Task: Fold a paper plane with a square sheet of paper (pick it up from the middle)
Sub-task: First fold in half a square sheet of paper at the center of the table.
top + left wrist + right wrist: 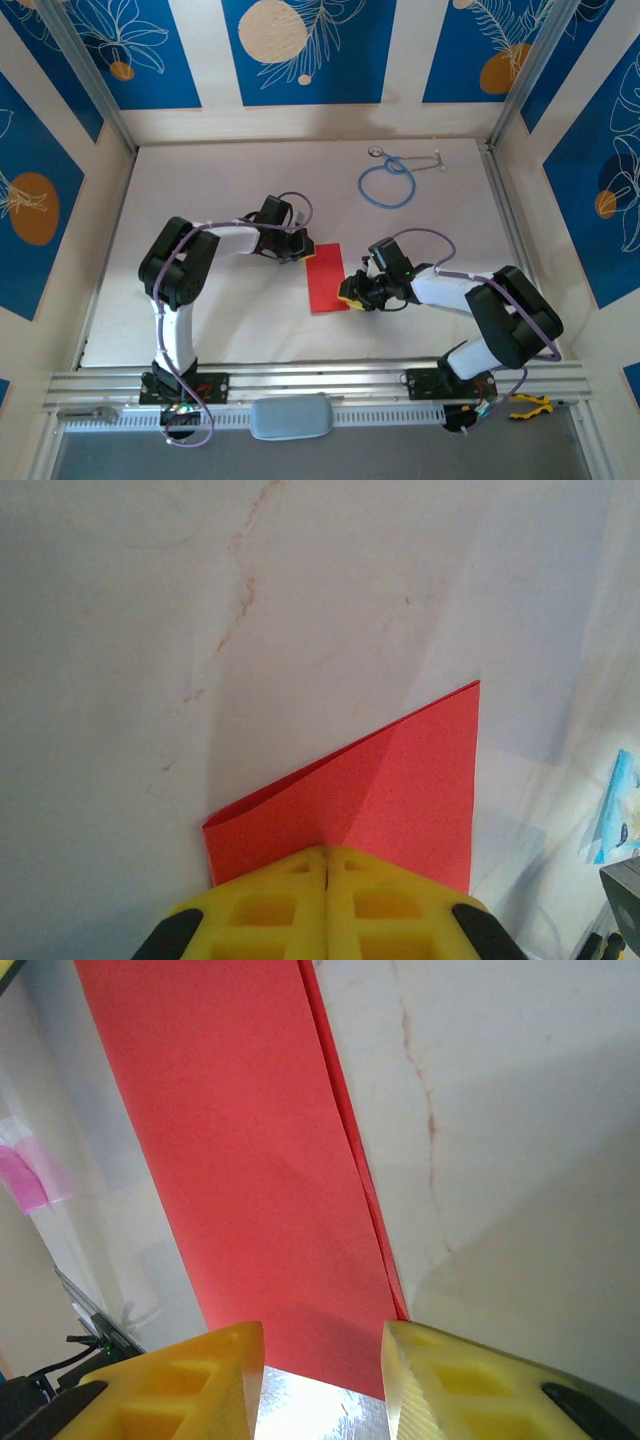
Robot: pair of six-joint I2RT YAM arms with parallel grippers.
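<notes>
The square sheet of paper [325,279] lies folded into a narrow red rectangle at the middle of the white table [210,190]. My left gripper [303,247] is at its far left corner, shut. In the left wrist view the yellow fingers [290,900] meet at the gripper tip [327,852] on the paper's [400,780] edge, and a crease runs from there with the top layer lifted. My right gripper [350,293] is at the paper's near right end. Its jaws [323,1345] stand open, the paper's [240,1160] near edge between them, nothing held.
A blue stethoscope [388,183] lies at the back right of the table. A metal rail [320,382] with a grey pad [290,417] runs along the near edge. Side walls close in the table left and right.
</notes>
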